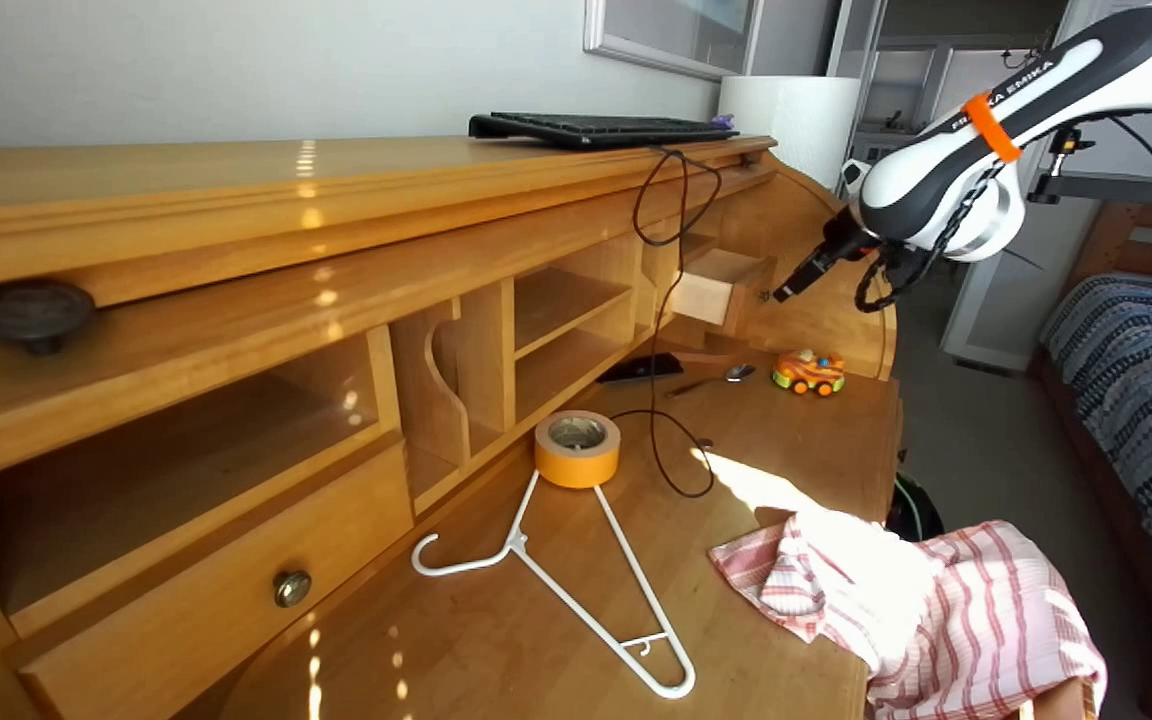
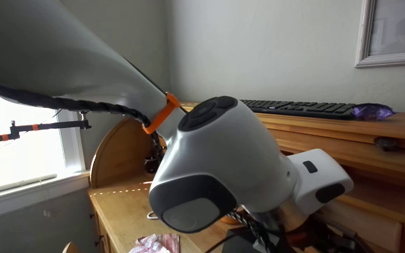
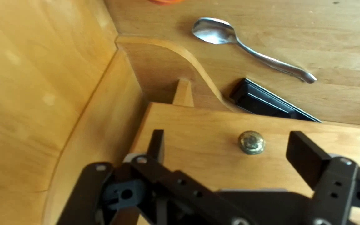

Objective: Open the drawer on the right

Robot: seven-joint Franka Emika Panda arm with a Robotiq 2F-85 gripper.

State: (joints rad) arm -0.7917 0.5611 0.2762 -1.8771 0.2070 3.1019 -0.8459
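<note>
In the wrist view, my claw point(image 3: 225, 139) stands wide, its two black, block-shaped fingers point(image 3: 306, 156) well apart, one to each side of a round knob point(image 3: 252, 142) of mottled, tarnished metal with ringed relief. In that view the knob appears clear of both. It sits on the flat front of the drawer point(image 3: 198, 129), a smooth honey-brown panel with fine grain. In an exterior view the drawer occupies the far end of the desk's square-cut wooden cubbyholes point(image 1: 576, 315), projecting outward and showing a paler wooden side; the tips of my claw point toward its front, near the knob.

Beyond the drawer, in the wrist view, lie a polished metal spoon point(image 3: 214, 30) with a curved handle, a glossy, straight-edged black object point(image 3: 270, 101), partly hidden, and a wooden divider point(image 3: 158, 64) with a curved edge. On the wooden surface point(image 1: 816, 435) rest a thick ring of orange tape point(image 1: 577, 465), a white hanger point(image 1: 576, 606) of slender rods, a rounded orange toy car point(image 1: 809, 373) and a rumpled, checked pink-and-white cloth point(image 1: 976, 600). A black keyboard point(image 1: 596, 130) lies above; its thin cable point(image 1: 653, 385) trails down in loops. My arm point(image 2: 230, 151), smooth and white-shelled, wears an orange strap point(image 2: 162, 114).
</note>
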